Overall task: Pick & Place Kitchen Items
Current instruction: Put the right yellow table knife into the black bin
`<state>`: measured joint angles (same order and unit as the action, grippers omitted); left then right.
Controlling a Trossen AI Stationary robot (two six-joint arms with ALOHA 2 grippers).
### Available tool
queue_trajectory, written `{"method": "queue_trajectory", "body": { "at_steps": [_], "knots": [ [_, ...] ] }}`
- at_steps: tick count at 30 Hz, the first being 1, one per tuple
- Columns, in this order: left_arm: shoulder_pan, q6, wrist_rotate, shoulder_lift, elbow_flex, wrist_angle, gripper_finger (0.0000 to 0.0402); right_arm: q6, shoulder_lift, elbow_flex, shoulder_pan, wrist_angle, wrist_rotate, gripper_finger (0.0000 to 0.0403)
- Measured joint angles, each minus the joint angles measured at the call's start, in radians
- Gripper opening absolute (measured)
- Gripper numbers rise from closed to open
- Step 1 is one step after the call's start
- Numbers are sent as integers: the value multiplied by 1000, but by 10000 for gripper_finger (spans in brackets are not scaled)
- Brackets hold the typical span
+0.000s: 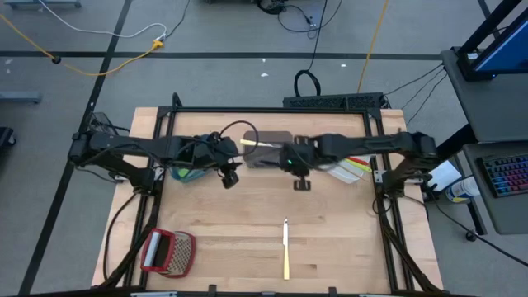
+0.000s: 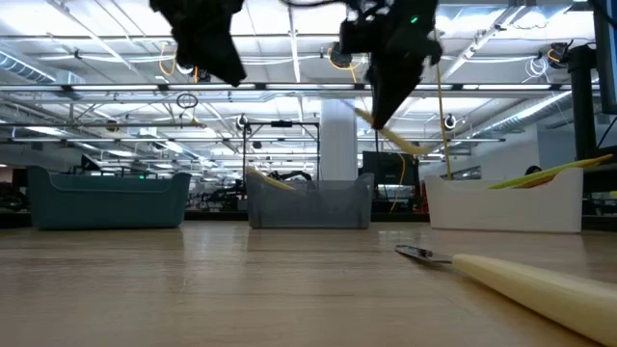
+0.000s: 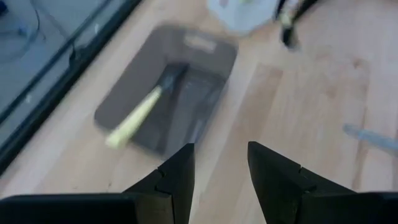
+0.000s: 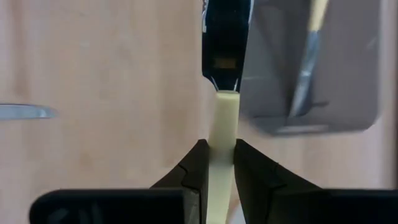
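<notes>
So, cream-handled knife [image 4: 225, 118] betw. right pincer [image 4: 217, 163] fingers.

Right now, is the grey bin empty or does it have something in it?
Not empty. The grey bin holds one cream-handled knife, lying slanted inside, seen from the left wrist.

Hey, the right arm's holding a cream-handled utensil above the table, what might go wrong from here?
The right gripper pinches only the slim cream handle, so the utensil might pivot or slip. The grey bin already holds a knife; a drop may land across it or miss. The left gripper, jaws open, hovers near that bin, so the arms might collide.
</notes>
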<state>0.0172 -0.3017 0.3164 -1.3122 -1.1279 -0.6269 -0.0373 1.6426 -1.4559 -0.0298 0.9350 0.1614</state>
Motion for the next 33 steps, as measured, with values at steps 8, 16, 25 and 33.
{"method": "queue_trajectory", "body": {
  "at_steps": [8, 16, 25, 33],
  "knots": [
    [-14, -10, -1, 39, 22, -4, 152, -256, 144, -92, -148, 6, 79, 47],
    [-14, -15, 7, 32, 23, -12, 152, -357, 232, -92, -194, -54, 147, 47],
    [-15, -15, 8, 33, 23, -13, 152, -504, 267, -93, -180, -106, 242, 47],
    [-15, -16, 8, 33, 23, -13, 152, -589, 268, -90, -132, -212, 357, 47]
  ]
}}
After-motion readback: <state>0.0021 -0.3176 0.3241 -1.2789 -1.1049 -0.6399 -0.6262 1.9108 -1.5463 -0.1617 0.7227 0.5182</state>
